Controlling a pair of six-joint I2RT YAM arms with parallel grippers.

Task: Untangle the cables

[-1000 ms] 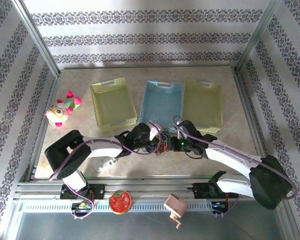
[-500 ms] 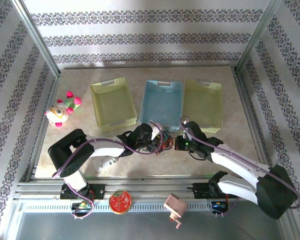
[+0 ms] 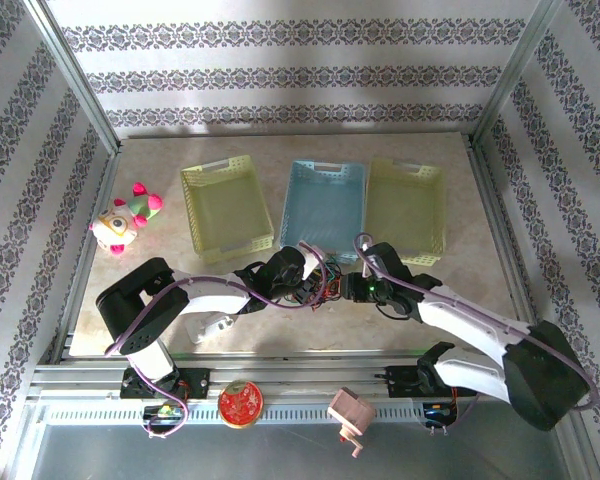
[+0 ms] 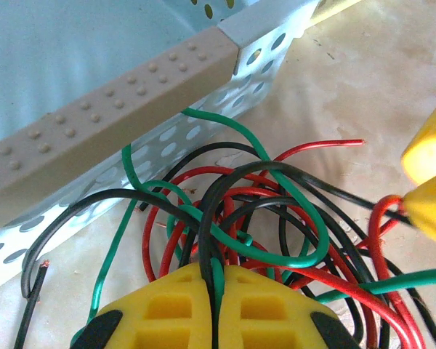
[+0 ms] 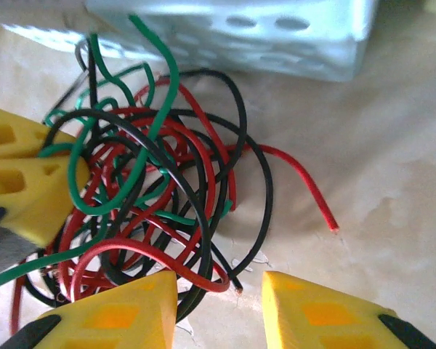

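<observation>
The cables (image 3: 325,288) are a tangle of thin red, green and black wires on the table, just in front of the blue basket (image 3: 325,205). My left gripper (image 4: 218,270) is shut on a black and a green wire of the cables (image 4: 276,211), pinched between its yellow fingers. It reaches the tangle from the left (image 3: 308,286). My right gripper (image 5: 219,280) stands open at the right side of the cables (image 5: 152,182). A red loop and a black wire end lie between its fingers, and neither is gripped. In the top view the right gripper (image 3: 348,288) touches the tangle's right edge.
Three baskets stand behind the tangle: yellow-green (image 3: 225,210), blue, and yellow (image 3: 405,205). The blue basket's perforated wall (image 5: 276,36) is close behind the wires. A plush toy (image 3: 125,220) lies at the far left. A red disc (image 3: 240,403) and a wooden piece (image 3: 348,415) sit on the front rail.
My right wrist has drawn back a little from the baskets and edged left toward the tangle. The left gripper has stayed shut on the wires, almost still.
</observation>
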